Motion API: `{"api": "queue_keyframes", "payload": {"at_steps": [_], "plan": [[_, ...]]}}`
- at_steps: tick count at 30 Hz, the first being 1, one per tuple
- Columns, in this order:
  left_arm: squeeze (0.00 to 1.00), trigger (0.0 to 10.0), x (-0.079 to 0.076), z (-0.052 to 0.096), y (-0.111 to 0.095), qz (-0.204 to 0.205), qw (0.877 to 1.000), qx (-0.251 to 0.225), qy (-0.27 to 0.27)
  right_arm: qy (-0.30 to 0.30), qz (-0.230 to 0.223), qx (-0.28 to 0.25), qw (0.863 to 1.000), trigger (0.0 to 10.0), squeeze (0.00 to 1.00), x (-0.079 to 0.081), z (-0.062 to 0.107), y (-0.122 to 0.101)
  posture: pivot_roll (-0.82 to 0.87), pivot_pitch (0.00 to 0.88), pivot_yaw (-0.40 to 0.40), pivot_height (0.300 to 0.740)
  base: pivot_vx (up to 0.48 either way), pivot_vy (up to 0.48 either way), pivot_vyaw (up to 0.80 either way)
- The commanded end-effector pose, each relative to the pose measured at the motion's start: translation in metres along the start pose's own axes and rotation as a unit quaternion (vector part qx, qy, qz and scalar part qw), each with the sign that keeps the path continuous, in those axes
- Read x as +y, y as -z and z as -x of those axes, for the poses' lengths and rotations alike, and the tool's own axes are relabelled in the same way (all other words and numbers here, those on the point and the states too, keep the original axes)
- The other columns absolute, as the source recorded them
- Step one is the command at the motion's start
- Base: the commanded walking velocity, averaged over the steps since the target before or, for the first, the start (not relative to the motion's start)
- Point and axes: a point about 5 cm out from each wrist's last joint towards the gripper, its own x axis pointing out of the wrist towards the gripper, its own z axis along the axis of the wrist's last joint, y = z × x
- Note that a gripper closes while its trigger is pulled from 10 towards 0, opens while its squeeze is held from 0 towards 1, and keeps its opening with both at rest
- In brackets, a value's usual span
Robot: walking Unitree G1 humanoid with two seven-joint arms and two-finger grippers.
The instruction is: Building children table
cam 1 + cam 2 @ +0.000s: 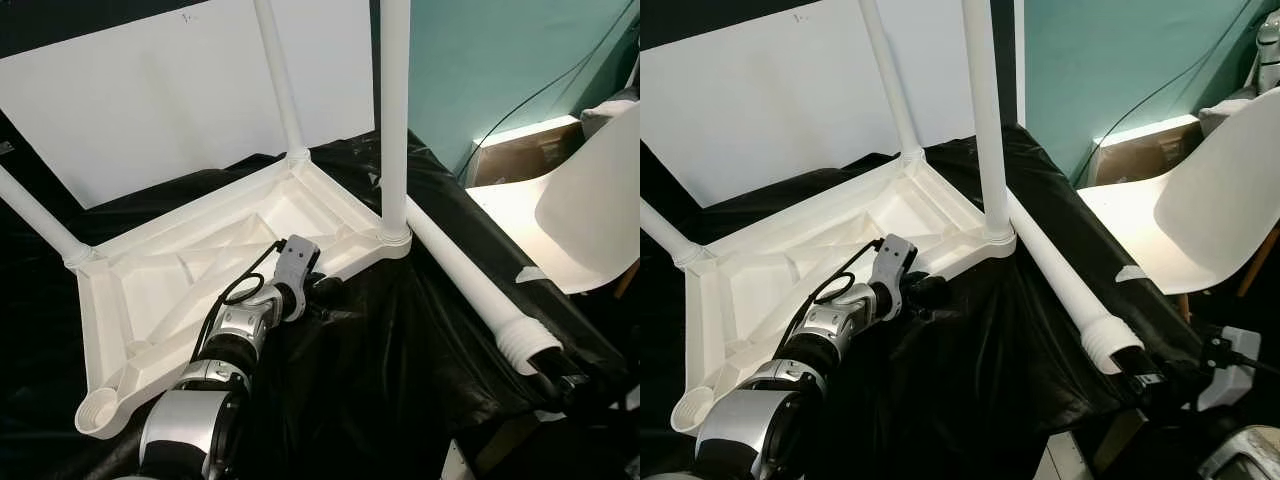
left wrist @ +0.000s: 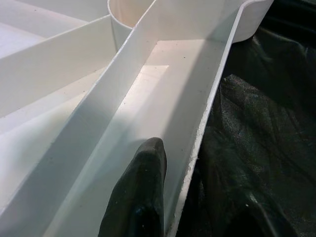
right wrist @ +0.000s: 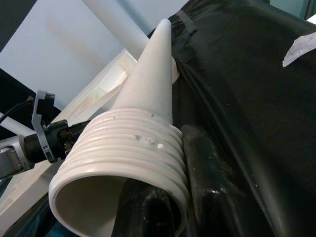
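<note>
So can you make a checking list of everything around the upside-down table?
Surface: black sheet, wrinkled, under everything.
Job's things: white table frame upside down, three legs screwed in; empty corner socket; loose fourth leg held in the right gripper.
Clutter: brown box by the teal wall.
Grippers: left gripper at the frame's rim; right gripper shut on the loose leg's threaded end.
Cables: black cable looped on the left wrist; thin cable along the teal wall.
Surroundings: white chair, white board, teal wall.

both end effectors (image 1: 325,292) (image 1: 1160,385) closed, gripping.
</note>
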Motion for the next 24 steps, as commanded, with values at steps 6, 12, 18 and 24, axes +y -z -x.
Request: {"api": "queue_keyframes", "payload": {"at_steps": [6,12,18,24], "plan": [[0.00,10.0,-0.005,-0.015,-0.004,0.030,0.967,-0.031,-0.250,-0.017,0.079,-0.016,0.997,10.0,0.00,0.004,-0.038,0.027,-0.15,0.000,0.133,0.740,0.000,0.000,0.00],[0.00,10.0,-0.014,-0.018,0.001,0.022,0.979,-0.029,-0.201,0.037,0.116,-0.066,0.990,10.0,0.00,0.000,-0.071,0.023,-0.14,0.000,0.129,0.740,0.000,0.000,0.00],[0.00,10.0,-0.008,-0.012,0.009,0.042,0.974,-0.030,-0.220,0.105,0.154,-0.105,0.977,10.0,0.00,-0.010,-0.091,0.010,-0.11,0.000,0.122,0.740,0.000,0.000,0.00],[0.00,10.0,-0.014,-0.014,0.003,0.053,0.970,-0.070,-0.226,0.113,0.166,-0.128,0.971,10.0,0.00,-0.007,-0.114,0.001,-0.11,0.000,0.119,0.740,0.000,0.000,0.00]]}}
